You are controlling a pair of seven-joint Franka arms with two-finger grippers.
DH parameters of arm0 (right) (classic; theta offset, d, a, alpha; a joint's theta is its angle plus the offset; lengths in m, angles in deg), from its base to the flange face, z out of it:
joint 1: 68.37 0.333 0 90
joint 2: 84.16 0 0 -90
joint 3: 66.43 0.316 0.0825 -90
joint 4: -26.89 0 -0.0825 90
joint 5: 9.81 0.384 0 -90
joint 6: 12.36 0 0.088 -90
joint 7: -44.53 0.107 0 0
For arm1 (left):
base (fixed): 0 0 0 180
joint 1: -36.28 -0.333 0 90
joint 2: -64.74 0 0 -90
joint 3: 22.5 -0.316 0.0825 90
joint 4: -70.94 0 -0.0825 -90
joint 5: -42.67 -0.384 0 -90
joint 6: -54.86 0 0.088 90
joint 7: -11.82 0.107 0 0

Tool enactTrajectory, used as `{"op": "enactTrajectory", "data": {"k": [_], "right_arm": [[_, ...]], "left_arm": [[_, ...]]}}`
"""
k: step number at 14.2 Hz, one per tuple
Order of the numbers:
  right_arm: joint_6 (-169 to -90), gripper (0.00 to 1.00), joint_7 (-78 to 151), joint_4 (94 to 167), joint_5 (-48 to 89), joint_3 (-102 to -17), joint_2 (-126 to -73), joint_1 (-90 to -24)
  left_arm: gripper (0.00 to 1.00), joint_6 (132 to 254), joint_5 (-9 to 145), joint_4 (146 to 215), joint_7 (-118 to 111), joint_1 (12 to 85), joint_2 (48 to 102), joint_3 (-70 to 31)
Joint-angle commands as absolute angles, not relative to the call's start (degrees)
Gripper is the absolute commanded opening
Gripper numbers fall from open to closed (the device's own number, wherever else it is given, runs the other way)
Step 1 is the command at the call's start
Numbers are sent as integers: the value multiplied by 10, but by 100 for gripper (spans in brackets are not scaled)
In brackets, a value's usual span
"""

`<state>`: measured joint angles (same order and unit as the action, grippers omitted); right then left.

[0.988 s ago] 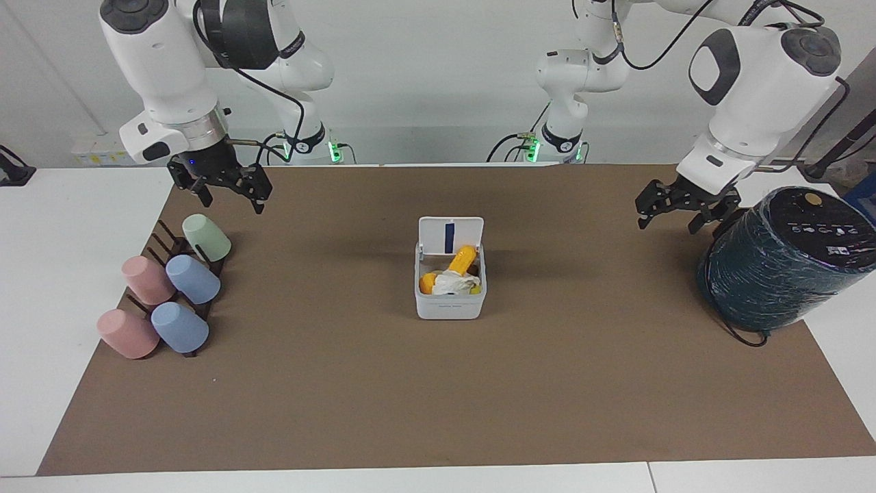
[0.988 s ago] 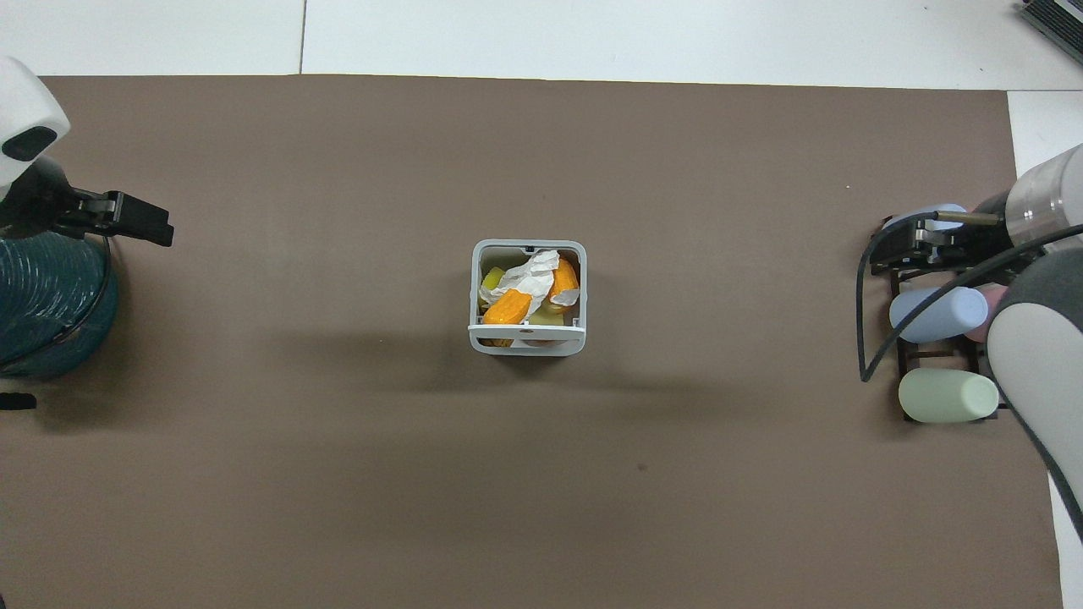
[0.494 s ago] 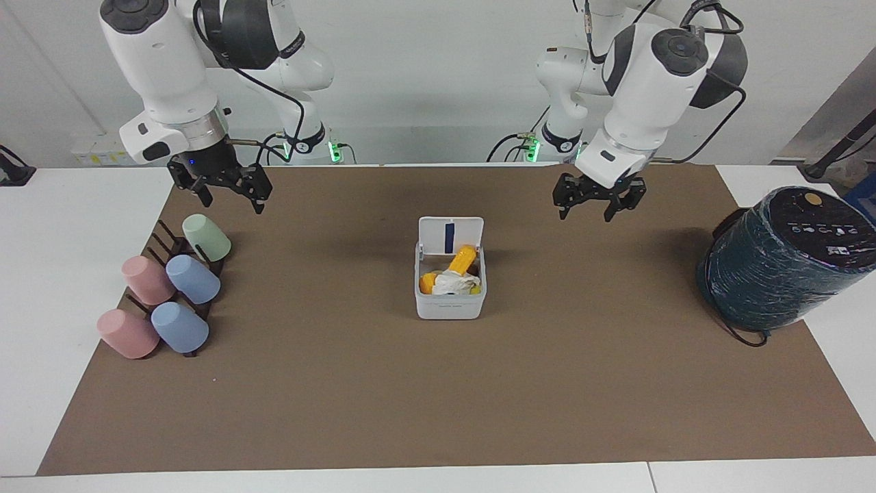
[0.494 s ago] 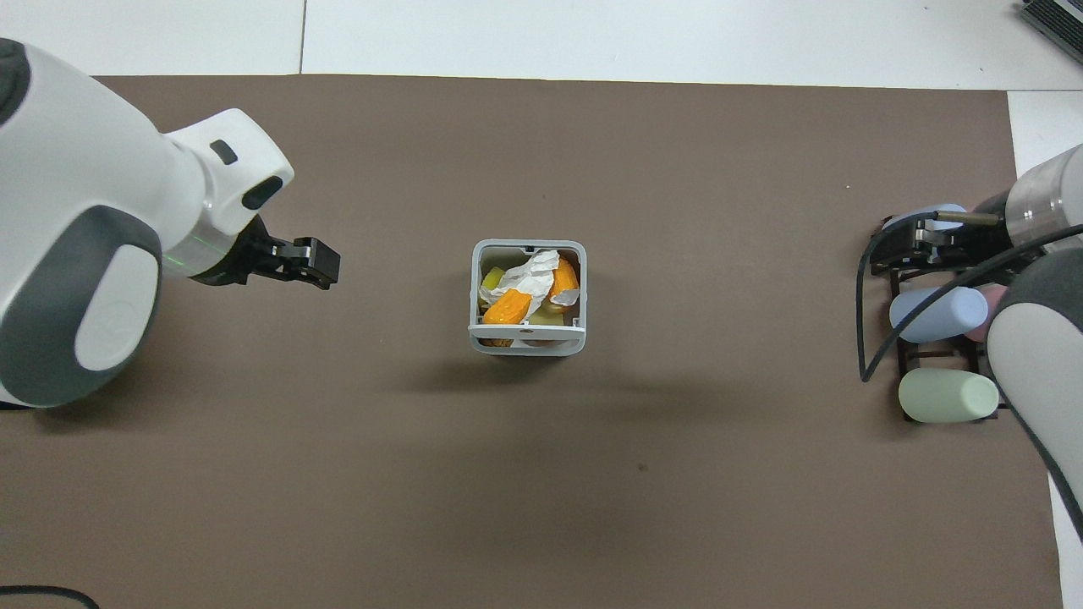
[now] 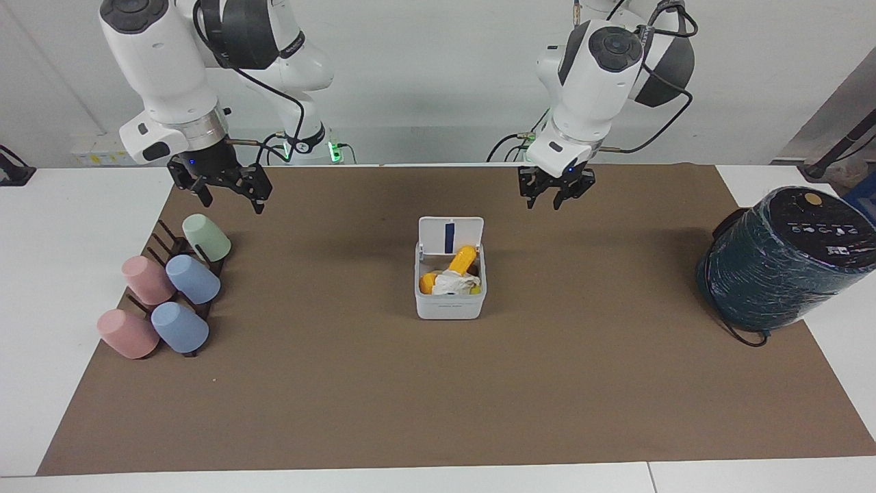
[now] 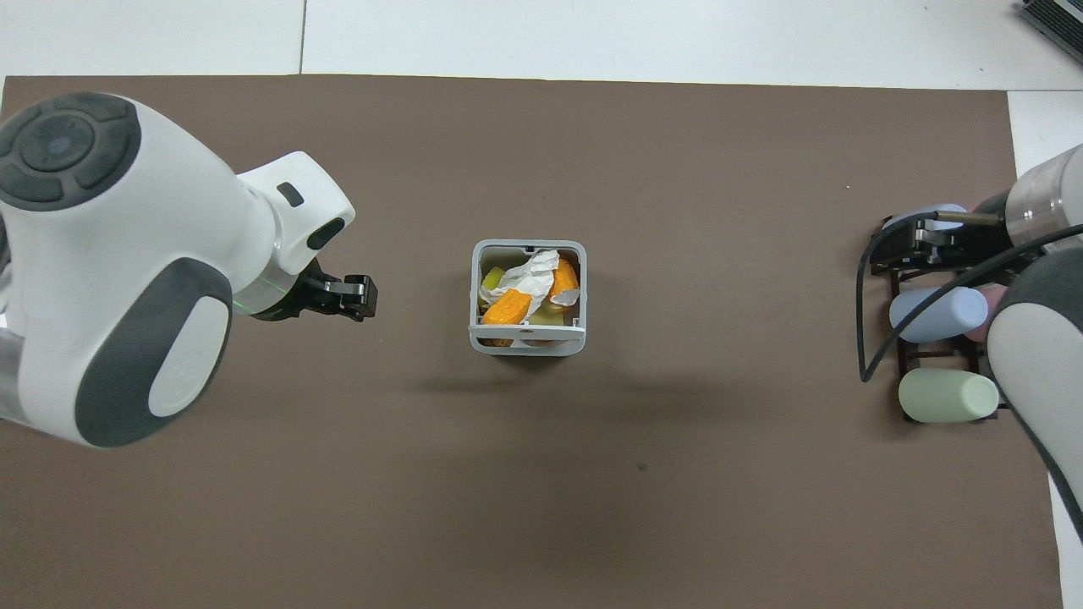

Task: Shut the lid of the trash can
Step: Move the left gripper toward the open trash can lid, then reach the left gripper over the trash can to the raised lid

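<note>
The trash can (image 5: 449,302) is a small white square bin on the middle of the brown mat; it also shows in the overhead view (image 6: 475,288). Its lid (image 5: 451,235) stands upright and open on the side nearer the robots, blue strip showing, and is edge-on in the overhead view (image 6: 526,332). Orange pieces and crumpled white paper fill the bin. My left gripper (image 5: 556,200) is open and empty in the air over the mat, beside the bin toward the left arm's end (image 6: 359,298), apart from it. My right gripper (image 5: 231,200) is open and waits above the cup rack.
A large dark-teal wrapped cylinder (image 5: 786,260) stands at the left arm's end of the mat. A dark rack with several pastel cups (image 5: 168,291) lies at the right arm's end and shows in the overhead view (image 6: 937,338). White table surrounds the mat.
My left arm has swung from over the teal cylinder toward the bin, its gripper turning as it went. The right arm, the bin and its lid have not moved.
</note>
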<state>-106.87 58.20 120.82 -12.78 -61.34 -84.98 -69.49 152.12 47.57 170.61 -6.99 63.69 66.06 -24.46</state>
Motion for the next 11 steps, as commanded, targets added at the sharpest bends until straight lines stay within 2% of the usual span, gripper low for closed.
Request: {"op": "enactTrajectory", "data": {"k": [1, 5, 8, 11], "right_arm": [[-1068, 100, 571, 1219, -121, -609, -839, -704], [-1068, 100, 571, 1219, -121, -609, -839, -703], [-1068, 100, 571, 1219, -121, -609, -839, -704], [-1068, 100, 570, 1219, -121, -609, -839, -703]], "left_arm": [[27, 1539, 486, 1753, -104, 662, 628, -251], [15, 1554, 490, 1782, -149, 696, 612, -251], [9, 1626, 502, 1825, -227, 748, 604, -251], [4, 1679, 509, 1839, -270, 784, 608, -251]]}}
